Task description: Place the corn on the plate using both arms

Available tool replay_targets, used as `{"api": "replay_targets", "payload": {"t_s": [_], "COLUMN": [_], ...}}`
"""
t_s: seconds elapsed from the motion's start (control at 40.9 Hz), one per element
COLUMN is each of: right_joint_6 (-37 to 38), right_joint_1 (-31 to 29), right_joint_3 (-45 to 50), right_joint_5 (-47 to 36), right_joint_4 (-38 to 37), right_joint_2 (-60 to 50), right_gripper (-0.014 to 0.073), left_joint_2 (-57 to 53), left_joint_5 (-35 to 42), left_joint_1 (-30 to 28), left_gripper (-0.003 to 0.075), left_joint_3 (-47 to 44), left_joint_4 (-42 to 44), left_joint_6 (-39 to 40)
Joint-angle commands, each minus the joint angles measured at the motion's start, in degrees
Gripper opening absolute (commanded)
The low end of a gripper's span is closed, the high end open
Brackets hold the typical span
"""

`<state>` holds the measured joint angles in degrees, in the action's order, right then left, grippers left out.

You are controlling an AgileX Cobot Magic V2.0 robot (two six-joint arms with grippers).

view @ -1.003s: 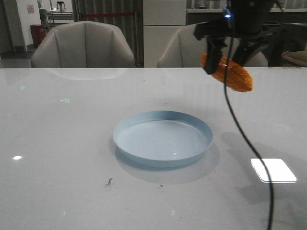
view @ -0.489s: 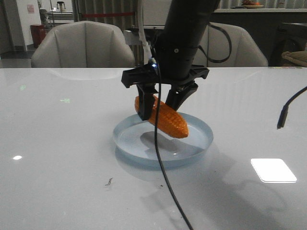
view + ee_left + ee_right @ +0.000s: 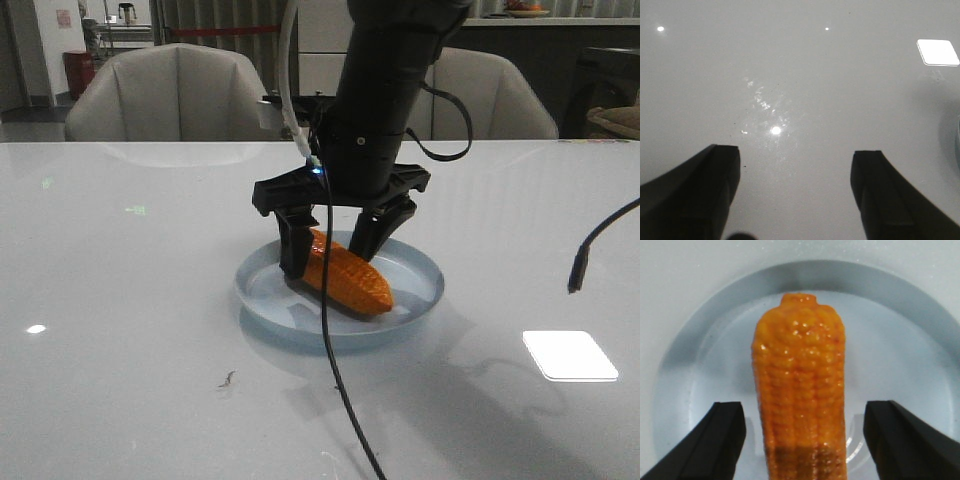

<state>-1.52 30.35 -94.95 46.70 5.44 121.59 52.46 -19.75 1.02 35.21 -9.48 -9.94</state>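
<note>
Front view: my right gripper [image 3: 338, 250] is low over the plate [image 3: 420, 300], jaws spread wide w/ a finger on either side of the corn [image 3: 348, 278]. Right wrist view confirms: both fingertips [image 3: 720, 437] stand clear of the cob, gap visible on each side, so the grip is let go, nothing held. Corn lies inside the plate, roughly central, long axis running between my fingers, one end pointing away from the wrist cam; appears to rest on the plate floor, within the rim on all sides shown.

Left wrist view: my left gripper [image 3: 795, 192] hangs over bare table [image 3: 800, 75], jaws apart, empty; only a sliver of plate edge at the frame's side. Not seen in the front view, bar a black cable [image 3: 600, 245] at right that may belong to either arm.

Progress, my judgement: placement itself looks done, corn on plate & released. Left to do: lift right arm straight up w/o nudging the cob, then retract. Risk is low: a fingertip brushing the corn could roll it.
</note>
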Motion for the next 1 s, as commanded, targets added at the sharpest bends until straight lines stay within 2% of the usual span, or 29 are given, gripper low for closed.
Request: {"api": "replay_targets", "payload": {"t_s": [0.0, 0.22, 0.391, 0.489, 0.636, 0.88, 0.978], "right_joint_6": [-0.65, -0.02, 1.52, 1.52, 1.52, 1.52, 0.91], "right_joint_1": [-0.17, -0.36, -1.66, -2.98, -6.65, -16.49, -21.20], "right_joint_3": [-5.30, -17.85, -23.94, -24.01, -24.01, -23.57, -19.68], "right_joint_5": [1.60, 14.52, 14.89, 13.72, 16.47, 19.80, 20.69], "right_joint_4": [-0.81, -7.47, -7.53, -7.53, -7.53, -7.53, -7.53], "right_joint_2": [-4.11, -7.55, -13.60, -17.78, -23.66, -33.41, -37.94], "right_gripper": [0.0623, 0.0623, 0.0623, 0.0623, 0.0623, 0.0623, 0.0623], "left_joint_2": [-0.47, -0.47, -0.47, -0.47, -0.47, -0.47, -0.47], "left_joint_5": [4.27, 4.27, 3.71, 3.42, 2.64, 2.58, 2.58], "left_joint_1": [-0.05, -0.05, -0.05, -0.05, -0.05, -0.05, -0.05], "left_gripper": [0.0522, 0.0522, 0.0522, 0.0522, 0.0522, 0.0522, 0.0522], "left_joint_3": [1.58, 1.58, 1.58, 1.58, 1.58, 1.58, 1.58], "left_joint_4": [-0.75, -0.75, -0.75, -0.75, -0.75, -0.75, -0.75], "left_joint_6": [0.37, 0.37, 0.37, 0.37, 0.37, 0.37, 0.37]}}
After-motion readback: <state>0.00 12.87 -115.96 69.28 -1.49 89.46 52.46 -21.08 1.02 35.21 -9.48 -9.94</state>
